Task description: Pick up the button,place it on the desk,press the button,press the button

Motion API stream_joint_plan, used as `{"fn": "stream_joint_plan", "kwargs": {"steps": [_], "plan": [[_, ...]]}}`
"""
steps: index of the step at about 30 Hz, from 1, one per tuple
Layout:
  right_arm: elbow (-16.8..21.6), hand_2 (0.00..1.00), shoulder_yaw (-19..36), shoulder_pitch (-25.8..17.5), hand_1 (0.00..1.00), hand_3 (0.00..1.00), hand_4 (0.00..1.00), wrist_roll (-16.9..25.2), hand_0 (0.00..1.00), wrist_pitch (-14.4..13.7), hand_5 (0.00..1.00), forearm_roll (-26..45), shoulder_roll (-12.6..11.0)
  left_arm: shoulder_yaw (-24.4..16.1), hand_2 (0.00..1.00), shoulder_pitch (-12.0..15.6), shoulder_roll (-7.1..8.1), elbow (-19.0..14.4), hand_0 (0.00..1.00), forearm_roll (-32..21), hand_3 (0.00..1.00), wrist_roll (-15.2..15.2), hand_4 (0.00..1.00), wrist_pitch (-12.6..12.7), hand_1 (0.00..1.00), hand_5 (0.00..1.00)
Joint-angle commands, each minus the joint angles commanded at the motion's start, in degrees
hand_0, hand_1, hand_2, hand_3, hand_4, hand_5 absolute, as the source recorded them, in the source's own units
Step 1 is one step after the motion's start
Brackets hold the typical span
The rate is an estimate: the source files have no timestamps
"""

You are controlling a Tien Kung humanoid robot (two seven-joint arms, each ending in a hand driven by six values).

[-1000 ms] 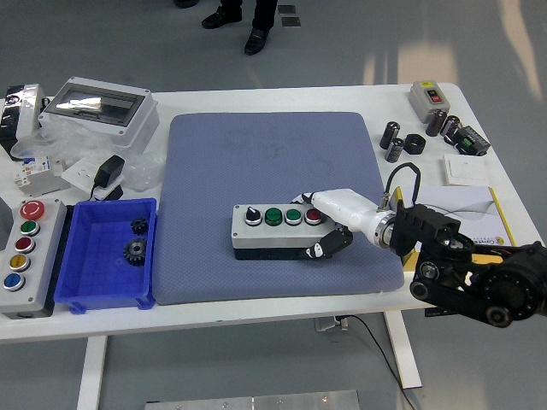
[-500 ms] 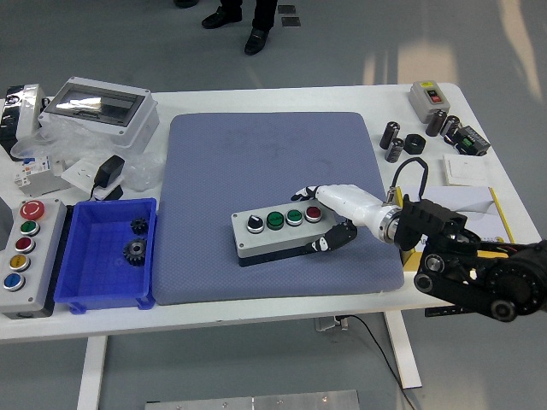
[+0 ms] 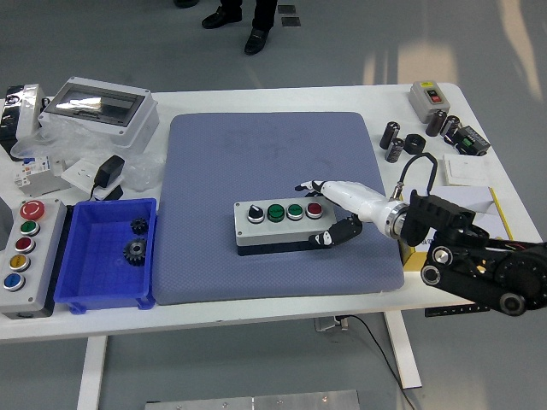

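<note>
Fingers of the right hand are stretched over the right end of the button box, thumb at its front edge, the hand opening. Lying flat on the blue mat, the box is sitting right of the blue bin on the tabletop.

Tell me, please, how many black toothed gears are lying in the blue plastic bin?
2, both in the blue plastic bin at the table's left: a smaller black gear toward its far right corner, and a larger black gear just nearer the camera. None appears hidden.
</note>
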Motion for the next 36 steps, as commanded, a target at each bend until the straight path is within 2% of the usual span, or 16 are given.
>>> {"fn": "stream_joint_plan", "kwargs": {"steps": [16, 28, 29, 36], "plan": [[0.94, 0.899, 0.93, 0.22, 0.883, 0.977, 0.393, 0.20, 0.888, 1.82, 0.002, 2.37, -1.52, 0.20, 0.528, 0.11, -0.09, 0.00, 0.619, 0.20, 0.581, 0.07, 0.481, -0.12, 0.556, 0.217], [1.35, 0.907, 1.18, 0.32, 0.890, 0.987, 0.433, 0.54, 0.888, 2.87, 0.002, 3.68, -2.45, 0.17, 0.528, 0.33, -0.16, 0.00, 0.618, 0.64, 0.581, 0.19, 0.479, -0.26, 0.553, 0.213], [1.35, 0.908, 1.20, 0.32, 0.892, 0.990, 0.468, 0.55, 0.887, 2.95, 0.009, 3.73, -2.49, 0.21, 0.527, 0.36, -0.19, 0.00, 0.618, 0.64, 0.580, 0.20, 0.480, -0.28, 0.553, 0.212], [1.29, 0.909, 1.58, 0.30, 0.893, 0.991, 0.473, 0.61, 0.885, 4.09, 0.013, 4.10, -2.73, 0.29, 0.527, 0.57, -0.27, 0.00, 0.618, 0.75, 0.581, 0.27, 0.480, -0.38, 0.553, 0.212]]}}
